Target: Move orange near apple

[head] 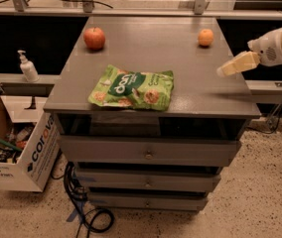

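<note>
The small orange (205, 37) sits at the back right of the grey cabinet top (180, 58). The larger red apple (95, 38) sits at the back left, far from the orange. My gripper (226, 69) comes in from the right edge of the view on a white arm (280, 46). It hovers over the right side of the top, in front of and a little right of the orange, not touching it. It holds nothing.
A green snack bag (133, 88) lies flat at the front middle of the top. The cabinet has drawers (148, 152) below. A cardboard box (17, 150) and a soap dispenser (28, 68) stand at the left. Cables (89, 214) lie on the floor.
</note>
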